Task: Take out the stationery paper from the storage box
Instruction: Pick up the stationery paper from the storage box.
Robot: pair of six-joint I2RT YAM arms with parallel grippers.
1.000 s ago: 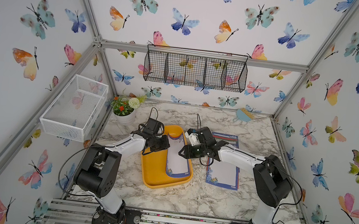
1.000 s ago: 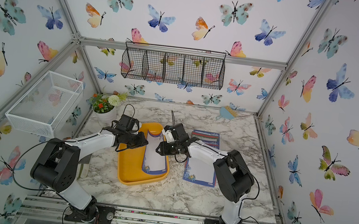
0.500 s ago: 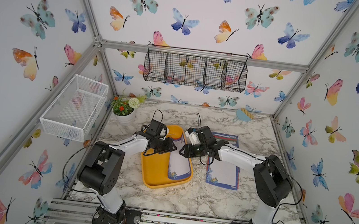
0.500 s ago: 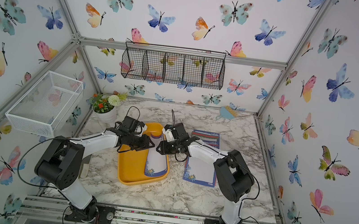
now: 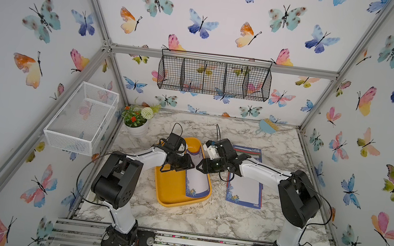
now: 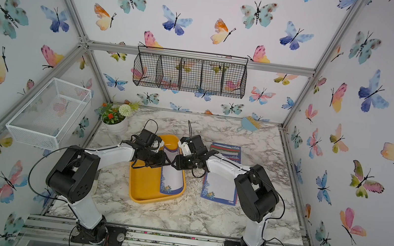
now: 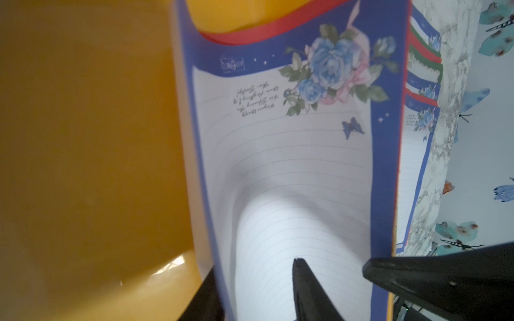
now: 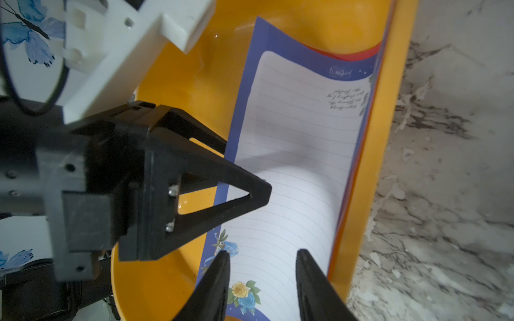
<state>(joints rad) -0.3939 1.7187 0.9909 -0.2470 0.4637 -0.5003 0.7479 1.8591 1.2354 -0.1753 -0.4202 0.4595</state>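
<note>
The yellow-orange storage box (image 5: 169, 189) lies mid-table between my arms. A stationery paper (image 5: 197, 183) with a blue floral border lies along its right side, bowed upward, over a red-edged sheet (image 7: 250, 36). My left gripper (image 5: 189, 165) is open, and the sheet's long edge (image 7: 214, 222) runs between its fingers, one finger (image 7: 306, 280) above and one below. Facing it tip to tip, my right gripper (image 5: 199, 166) is open just over the same sheet (image 8: 292, 155), holding nothing. More sheets (image 5: 244, 186) lie stacked on the marble to the right of the box.
A white flower pot (image 5: 136, 124) stands at the back left. On the left wall is a white mesh basket (image 5: 82, 119), on the back wall a black wire basket (image 5: 214, 78). A blue brush (image 5: 268, 126) lies at the back right.
My left gripper has slid right across the box to the paper's edge and its jaws have opened. The sheet now bows up more. The right arm has barely moved.
</note>
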